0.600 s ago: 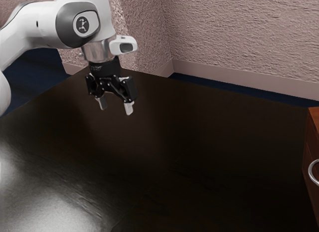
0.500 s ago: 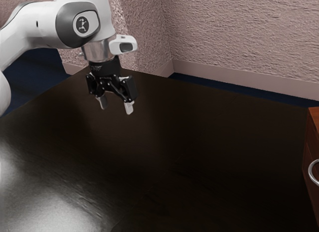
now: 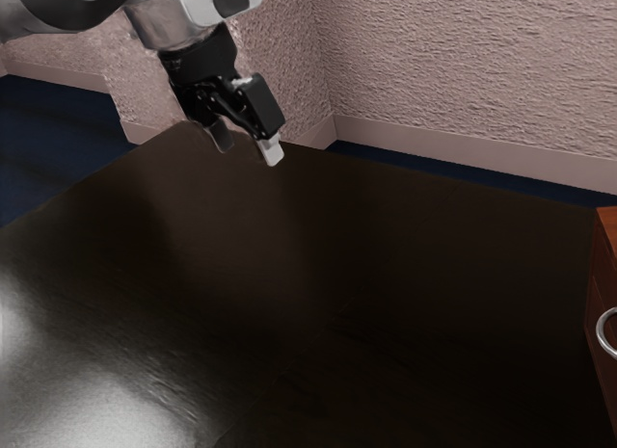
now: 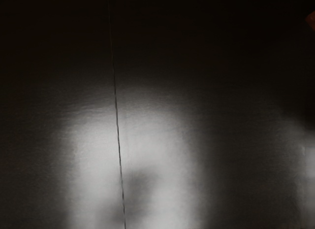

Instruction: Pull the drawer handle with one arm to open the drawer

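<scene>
Dark glossy table [image 3: 337, 303] (1 thin seam [image 4: 116, 120] across it) carries a wooden drawer unit [image 3: 604, 265].

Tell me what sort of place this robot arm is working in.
Probably a plain simulated indoor room, seen at a corner: rough pinkish walls with a pale baseboard, dark blue floor, a glossy dark table, and a wooden drawer unit.

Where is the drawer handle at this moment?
In the exterior view, the drawer handle is at the right edge, on the brown cabinet, far from the open gripper at the upper left above the dark table.
</scene>
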Available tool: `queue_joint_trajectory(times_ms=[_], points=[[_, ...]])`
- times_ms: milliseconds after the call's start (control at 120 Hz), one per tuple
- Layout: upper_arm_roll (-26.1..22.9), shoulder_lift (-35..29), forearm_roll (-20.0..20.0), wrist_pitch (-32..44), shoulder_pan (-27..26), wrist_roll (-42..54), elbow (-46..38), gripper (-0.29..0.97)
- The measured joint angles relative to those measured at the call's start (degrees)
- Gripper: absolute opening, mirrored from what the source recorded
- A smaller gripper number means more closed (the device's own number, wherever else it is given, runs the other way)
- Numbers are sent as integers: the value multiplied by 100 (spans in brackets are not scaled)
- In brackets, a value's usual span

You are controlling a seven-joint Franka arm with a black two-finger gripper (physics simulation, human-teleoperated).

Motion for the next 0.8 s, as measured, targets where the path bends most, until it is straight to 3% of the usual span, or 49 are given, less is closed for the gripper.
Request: queue_joint_trajectory(times_ms=[108, 183, 800], points=[[-615, 391, 24, 438, -344, -285, -14, 68], [-789, 529, 14, 717, -498, -465, -40, 68], [-774, 1485, -185, 903, -376, -2951, -205, 68]])
